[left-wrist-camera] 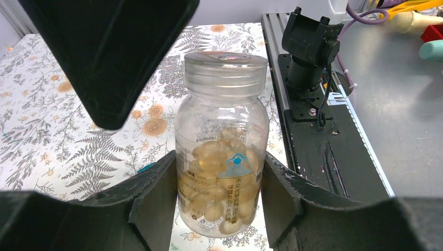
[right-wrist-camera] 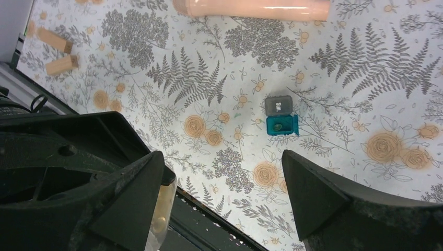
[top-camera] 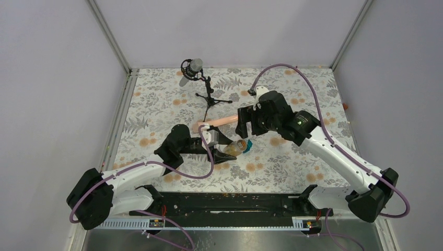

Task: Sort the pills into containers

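**Left claw on pill bottle, right claw free over the box**

Left claw (left-wrist-camera: 219, 159) is clenched on the amber bottle (left-wrist-camera: 222, 141), one finger on each side of the body. The bottle is mid-tabletop (top-camera: 156, 94), lid end pointing right. Right claw (right-wrist-camera: 223, 156) is spread wide with nothing between its fingers, above the teal-and-grey box (right-wrist-camera: 281, 116).

Left wrist only: clear lid on, yellowish softgel pills (left-wrist-camera: 211, 157) inside. Label print is Chinese, too small to read, with a blue logo.

Right wrist only: box lies on the tabletop, grey flap open and marked "Sun", teal compartment just beside it, contents unclear. Two tan blocks (right-wrist-camera: 61, 65) lie by a tabletop edge.

Top view only: box sits just right of the bottle's lid end, contact can't be told. Peach cylinder (top-camera: 219, 122) lies just far of both. Microphone on a stand (top-camera: 194, 68) is at the far side.
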`<state>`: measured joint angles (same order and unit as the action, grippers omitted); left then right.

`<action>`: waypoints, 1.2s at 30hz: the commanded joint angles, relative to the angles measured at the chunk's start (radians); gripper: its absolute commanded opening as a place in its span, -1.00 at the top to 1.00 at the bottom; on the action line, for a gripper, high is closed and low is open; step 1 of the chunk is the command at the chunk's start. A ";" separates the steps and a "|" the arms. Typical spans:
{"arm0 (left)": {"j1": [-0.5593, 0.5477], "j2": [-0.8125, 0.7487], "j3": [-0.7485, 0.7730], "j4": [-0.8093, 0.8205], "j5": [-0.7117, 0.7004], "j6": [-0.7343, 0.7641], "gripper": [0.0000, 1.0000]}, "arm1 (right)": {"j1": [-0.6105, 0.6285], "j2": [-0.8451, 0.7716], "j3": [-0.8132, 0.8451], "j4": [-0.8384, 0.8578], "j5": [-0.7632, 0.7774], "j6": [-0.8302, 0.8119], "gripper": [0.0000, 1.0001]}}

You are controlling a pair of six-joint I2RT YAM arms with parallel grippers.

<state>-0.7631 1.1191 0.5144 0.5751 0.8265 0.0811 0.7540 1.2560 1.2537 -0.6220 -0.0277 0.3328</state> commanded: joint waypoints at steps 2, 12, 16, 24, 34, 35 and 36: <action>-0.004 -0.011 0.007 0.054 -0.022 0.008 1.00 | -0.034 -0.102 0.034 0.023 -0.065 -0.003 -0.84; -0.003 0.015 0.033 0.048 -0.005 -0.003 1.00 | -0.035 -0.187 -0.059 0.067 -0.448 -0.210 -0.96; -0.003 0.021 0.040 0.046 0.007 -0.004 1.00 | -0.036 -0.160 -0.063 0.072 -0.461 -0.205 -0.96; -0.003 0.008 0.027 0.068 0.009 -0.011 1.00 | -0.036 -0.081 -0.030 0.060 -0.184 -0.074 -0.76; -0.003 -0.025 0.013 0.071 -0.009 -0.024 1.00 | -0.037 -0.075 -0.005 0.004 0.088 0.034 -0.79; -0.003 -0.024 0.015 0.068 -0.013 -0.023 1.00 | -0.038 -0.089 -0.004 0.005 0.084 0.030 -0.82; -0.003 -0.023 0.015 0.064 -0.015 -0.023 1.00 | -0.038 -0.107 -0.002 0.005 0.076 0.023 -0.85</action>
<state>-0.7647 1.1225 0.5133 0.5781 0.8059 0.0601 0.7197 1.2045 1.2087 -0.6121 -0.0170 0.3424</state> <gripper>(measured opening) 0.526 0.903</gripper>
